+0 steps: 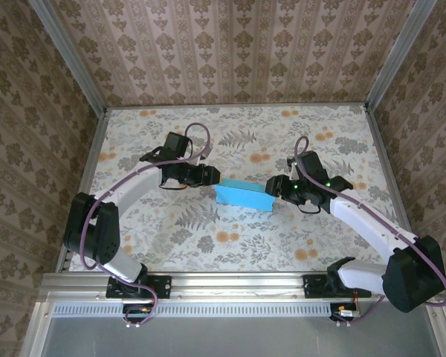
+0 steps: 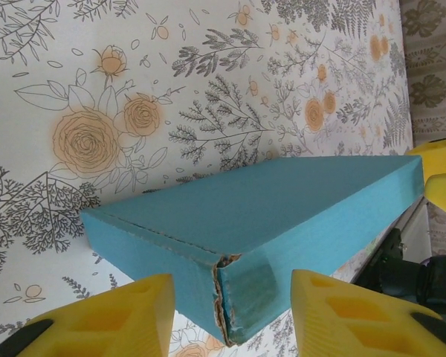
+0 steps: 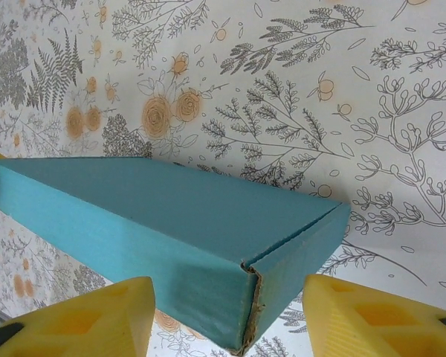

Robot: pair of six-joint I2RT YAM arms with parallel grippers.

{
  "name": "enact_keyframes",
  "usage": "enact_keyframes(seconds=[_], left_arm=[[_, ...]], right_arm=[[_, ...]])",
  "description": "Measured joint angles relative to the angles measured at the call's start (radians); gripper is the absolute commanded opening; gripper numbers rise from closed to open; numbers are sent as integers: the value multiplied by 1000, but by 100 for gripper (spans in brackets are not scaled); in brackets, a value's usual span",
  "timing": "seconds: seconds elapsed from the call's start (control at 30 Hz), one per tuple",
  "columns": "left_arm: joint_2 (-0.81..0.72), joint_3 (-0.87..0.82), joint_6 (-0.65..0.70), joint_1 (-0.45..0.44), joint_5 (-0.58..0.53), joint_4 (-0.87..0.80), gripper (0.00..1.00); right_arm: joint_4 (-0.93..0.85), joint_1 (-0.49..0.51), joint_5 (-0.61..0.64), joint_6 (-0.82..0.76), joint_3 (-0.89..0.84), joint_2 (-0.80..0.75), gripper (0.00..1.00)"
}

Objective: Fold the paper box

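**Paper box held between two arms on a floral table**

Top view: we see the paper box (image 1: pixel 241 195) mid-table (image 1: pixel 208 245), with patterned walls (image 1: pixel 230 44) around it. The left gripper (image 1: pixel 212 177) is at its left end, the right gripper (image 1: pixel 272 186) at its right. Left wrist: jaws apart, astride a frayed corner. Right wrist: likewise apart.

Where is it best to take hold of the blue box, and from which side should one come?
Probably by its two short ends: the left gripper coming from the left, the right gripper from the right. The box is long, flat and shallow, so each end corner is narrow enough to fit between the open fingers, which straddle the corners now.
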Motion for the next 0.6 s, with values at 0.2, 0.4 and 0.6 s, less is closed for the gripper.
enact_keyframes(seconds=[0.2,0.4,0.6], left_arm=[[0,-22,-23,0,22,41,37],[-4,-42,-37,0,28,66,33],[-55,-95,-50,-3,20,87,33]], right_arm=[[16,0,-6,10,-2,15,46],[21,-2,-5,11,-2,15,43],[50,16,8,-15,-23,2,43]])
